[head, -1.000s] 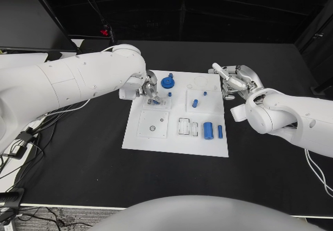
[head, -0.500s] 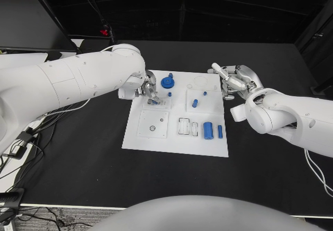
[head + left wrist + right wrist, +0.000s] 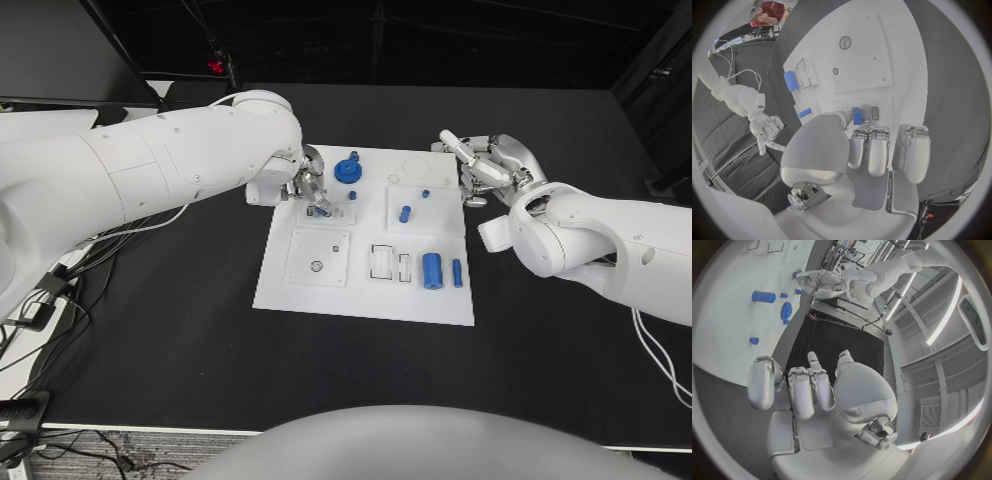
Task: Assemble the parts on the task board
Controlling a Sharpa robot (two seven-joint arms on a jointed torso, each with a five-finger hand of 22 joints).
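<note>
A: Black table (image 3: 173, 330) first, since it is the biggest thing, with the white task board (image 3: 361, 300) lying flat in the middle of it. How do the arms sit?

B: From the head camera, the left arm (image 3: 130, 180) comes in to the board's far left corner, and the right arm (image 3: 606, 245) stops beside its far right edge. The left hand (image 3: 309, 188) is over the board; the right hand (image 3: 488, 170) is off it, just past the edge.

A: Does the left hand hold anything?

B: The head view is too crowded to say. The left wrist view settles it: a small blue peg (image 3: 857, 115) sits pinched at the fingertips (image 3: 858, 142), right against the board. The right wrist view shows its own hand holding nothing, fingers (image 3: 798, 390) loosely curled and a little apart.

A: And the parts?

B: On the head view I count 1 gear-shaped blue piece (image 3: 346, 172) at the far edge (toothed rim, knob on top), 1 thick blue cylinder (image 3: 433, 271) lying near the front, 1 thin blue pin (image 3: 457, 273) just beside it, and 2 short blue stubs (image 3: 405, 213) standing in the square block at mid-board. Another small blue peg (image 3: 352, 196) stands near the left hand.

A: Anything else on the board?

B: 1 square plate with a round hole (image 3: 320, 259) at front left, and 2 narrow slots (image 3: 391, 264) between it and the cylinder.
</note>
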